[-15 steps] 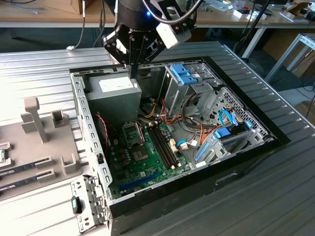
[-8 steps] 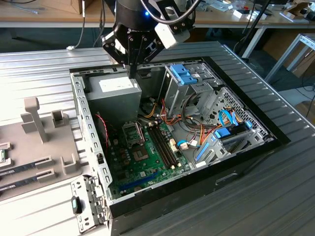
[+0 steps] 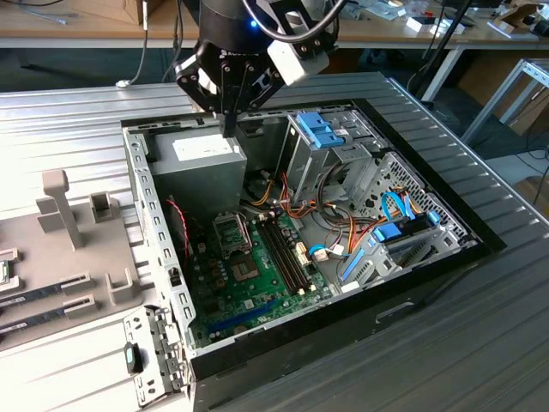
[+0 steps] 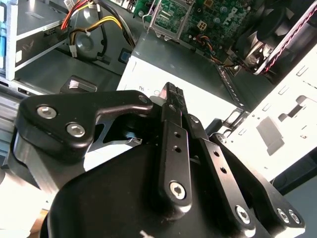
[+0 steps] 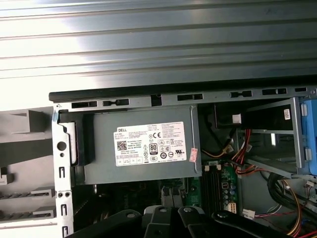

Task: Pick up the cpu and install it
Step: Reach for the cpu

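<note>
My gripper (image 3: 228,127) hangs over the grey power supply (image 3: 199,163) at the back of the open computer case (image 3: 163,257). In the second wrist view its two black fingers (image 4: 173,129) lie flat against each other, shut, with nothing visible between them. The silver socket frame (image 3: 230,230) sits on the green motherboard (image 3: 249,283), lower in the case and apart from the gripper. A small grey piece with a green edge (image 3: 3,273) is cut off at the exterior view's left edge; I cannot tell whether it is the cpu.
Dark memory sticks (image 3: 287,253) stand in slots beside the socket. Bundled coloured cables (image 3: 300,206) and blue drive brackets (image 3: 322,133) fill the case toward the exterior view's right. A pale fixture (image 3: 64,215) holding long dark sticks stands to the case's left on the ribbed metal table (image 3: 429,103).
</note>
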